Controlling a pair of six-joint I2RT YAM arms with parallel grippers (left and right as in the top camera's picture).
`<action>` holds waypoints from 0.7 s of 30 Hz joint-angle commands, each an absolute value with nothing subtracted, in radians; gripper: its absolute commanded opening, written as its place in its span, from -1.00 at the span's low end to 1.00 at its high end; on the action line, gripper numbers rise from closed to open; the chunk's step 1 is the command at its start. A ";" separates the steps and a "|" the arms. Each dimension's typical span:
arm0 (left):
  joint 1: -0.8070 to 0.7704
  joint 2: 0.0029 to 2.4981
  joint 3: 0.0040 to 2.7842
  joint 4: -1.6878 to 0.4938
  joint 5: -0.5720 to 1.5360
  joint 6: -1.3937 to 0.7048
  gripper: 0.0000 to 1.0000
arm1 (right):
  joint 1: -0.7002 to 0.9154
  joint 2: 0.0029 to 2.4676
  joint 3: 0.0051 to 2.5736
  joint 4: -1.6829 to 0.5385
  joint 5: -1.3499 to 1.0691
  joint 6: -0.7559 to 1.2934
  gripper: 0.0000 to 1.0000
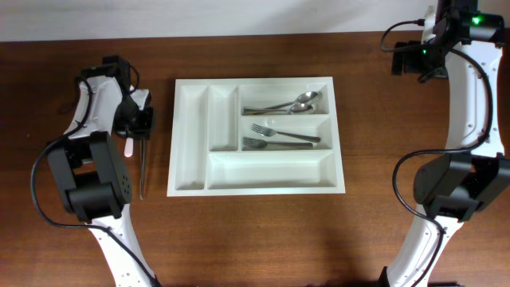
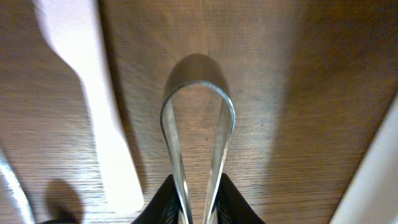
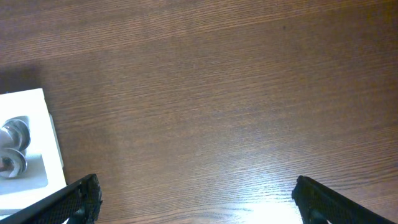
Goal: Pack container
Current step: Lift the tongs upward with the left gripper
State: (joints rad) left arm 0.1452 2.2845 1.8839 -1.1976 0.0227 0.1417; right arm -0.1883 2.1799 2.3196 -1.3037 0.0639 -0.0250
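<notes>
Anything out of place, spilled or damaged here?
Nothing stands out. Spoons and forks lie sorted in the white tray; metal tongs and a white utensil are outside it, by the left gripper, not yet packed.

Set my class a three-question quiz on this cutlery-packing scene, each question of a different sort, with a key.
1. True or false: the forks and the spoons share one compartment of the cutlery tray.
2. What is the left hand closed on? A) metal tongs B) a fork C) a cup
3. Fill in: the right hand is ____ and holds nothing.
Key: 1 false; 2 A; 3 open.
</notes>
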 commanded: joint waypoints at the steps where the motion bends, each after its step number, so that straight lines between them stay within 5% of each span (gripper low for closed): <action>1: 0.145 2.293 1.951 -1.226 0.011 0.152 -0.96 | -0.184 2.183 2.317 -1.301 0.076 -0.014 0.98; 21: 0.142 2.293 2.260 -1.448 -0.002 0.175 -0.96 | -0.184 2.183 2.317 -1.301 0.076 -0.013 0.98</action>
